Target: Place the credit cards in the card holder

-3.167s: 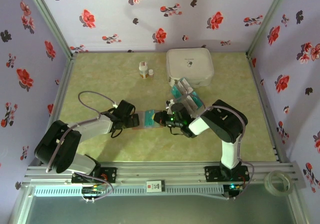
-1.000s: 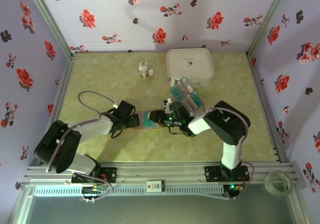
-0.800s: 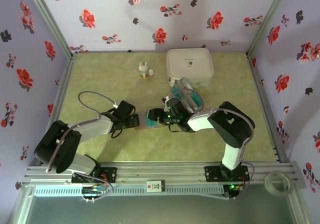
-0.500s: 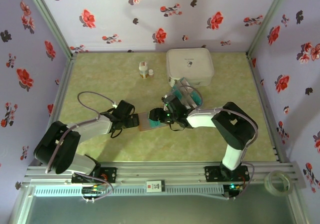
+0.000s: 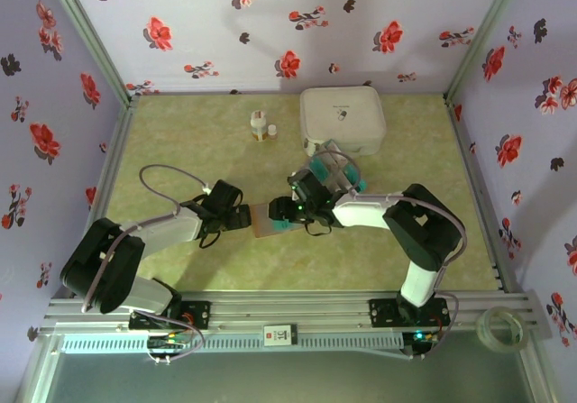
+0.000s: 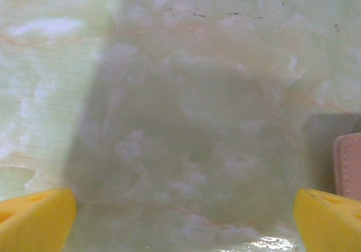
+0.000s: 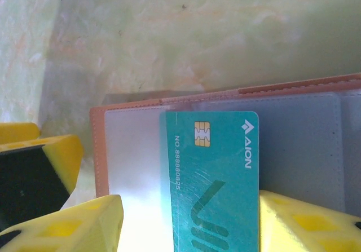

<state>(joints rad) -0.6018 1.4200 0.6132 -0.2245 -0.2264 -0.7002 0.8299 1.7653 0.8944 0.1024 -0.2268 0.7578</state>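
The card (image 7: 210, 181) ran off the bottom edge and the holder (image 7: 304, 133) off the right. From above, the small objects (image 5: 261, 127) beyond were too small to identify.

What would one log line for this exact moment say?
left gripper: open, beside card holder | right gripper: open, astride teal card | teal card: lying on open card holder | insertion: unconfirmed

Open table (image 5: 171, 141) at left and front right, white box (image 5: 343, 121) and small bottles (image 5: 261, 126) at back, card holder (image 5: 264, 223) lying mid-table.
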